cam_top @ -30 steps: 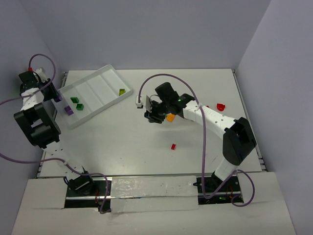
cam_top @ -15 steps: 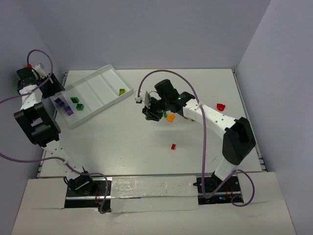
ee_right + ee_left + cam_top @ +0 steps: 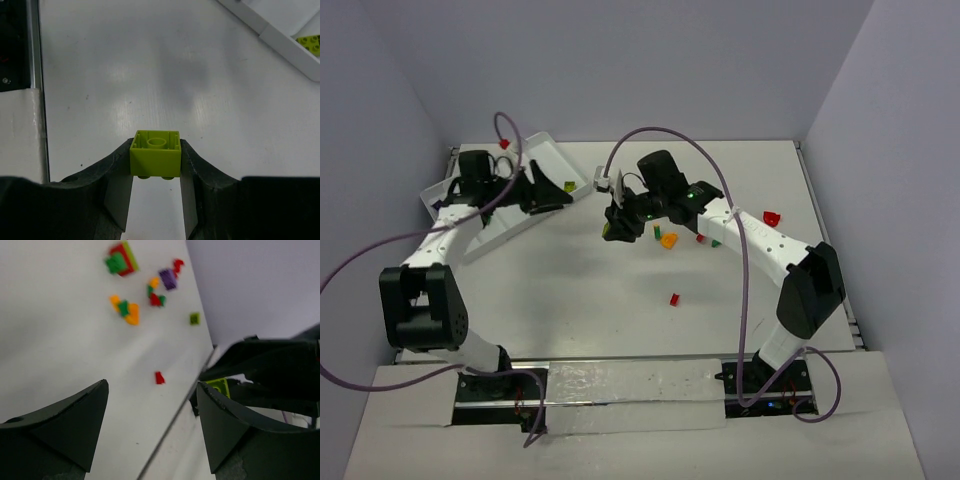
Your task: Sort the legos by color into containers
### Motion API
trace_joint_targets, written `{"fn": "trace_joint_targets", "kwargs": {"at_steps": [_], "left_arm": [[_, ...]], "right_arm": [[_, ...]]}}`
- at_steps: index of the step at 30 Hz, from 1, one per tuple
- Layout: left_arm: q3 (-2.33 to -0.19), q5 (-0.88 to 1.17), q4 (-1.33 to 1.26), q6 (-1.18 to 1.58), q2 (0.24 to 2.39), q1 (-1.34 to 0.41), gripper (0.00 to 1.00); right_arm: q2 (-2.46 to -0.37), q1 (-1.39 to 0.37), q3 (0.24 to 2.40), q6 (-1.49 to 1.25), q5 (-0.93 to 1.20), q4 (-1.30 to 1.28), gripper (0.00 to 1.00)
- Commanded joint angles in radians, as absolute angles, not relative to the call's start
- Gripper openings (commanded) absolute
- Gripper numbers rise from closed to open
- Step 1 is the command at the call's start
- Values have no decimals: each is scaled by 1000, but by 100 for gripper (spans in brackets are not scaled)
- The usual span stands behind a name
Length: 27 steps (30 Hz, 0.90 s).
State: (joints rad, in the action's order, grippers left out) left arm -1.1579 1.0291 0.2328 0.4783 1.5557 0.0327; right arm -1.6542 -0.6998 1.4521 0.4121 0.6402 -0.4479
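My right gripper (image 3: 156, 165) is shut on a lime lego (image 3: 156, 152), held above the table just right of the white tray (image 3: 552, 155); the gripper (image 3: 617, 226) shows mid-table in the top view. My left gripper (image 3: 558, 197) reaches across the tray, its arm hiding most of the compartments. It stands open (image 3: 152, 407) with nothing between its fingers. A lime lego (image 3: 569, 186) lies in the tray's right end compartment. Loose legos lie on the table: orange (image 3: 669, 240), red (image 3: 700, 237), green (image 3: 715, 242), red (image 3: 772, 216) and a lone red one (image 3: 674, 298).
The tray corner (image 3: 287, 37) with its lime brick (image 3: 311, 44) lies ahead and to the right in the right wrist view. The left wrist view looks across the table at the loose legos, among them a purple one (image 3: 168, 279). Purple cables loop above both arms.
My left arm has swung from the tray's far left side across the tray toward the middle, and its jaws have opened wider. My right gripper has moved slightly left, still holding the lime lego.
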Motion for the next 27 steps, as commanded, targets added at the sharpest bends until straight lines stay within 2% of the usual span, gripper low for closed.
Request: {"fn": "trace_joint_targets", "kwargs": {"at_steps": [1, 8, 20, 21, 26, 27], "left_arm": [[-1090, 1065, 58, 625, 1450, -99, 83], [-1113, 1064, 54, 666, 1466, -238, 85], [-1131, 1008, 147, 577, 1455, -347, 82], [-1131, 1009, 146, 578, 1456, -348, 81], [-1107, 1003, 140, 581, 1473, -348, 49], [-1106, 1003, 140, 583, 1476, -348, 46]], "right_arm": [[-1594, -698, 1505, 397, 699, -423, 0], [-1589, -725, 1535, 431, 641, -464, 0], [-1585, -739, 1534, 411, 552, -442, 0], [-1586, -739, 1535, 410, 550, -441, 0], [-1583, -739, 1535, 396, 495, -419, 0], [-1581, -739, 1534, 397, 488, -418, 0]]}}
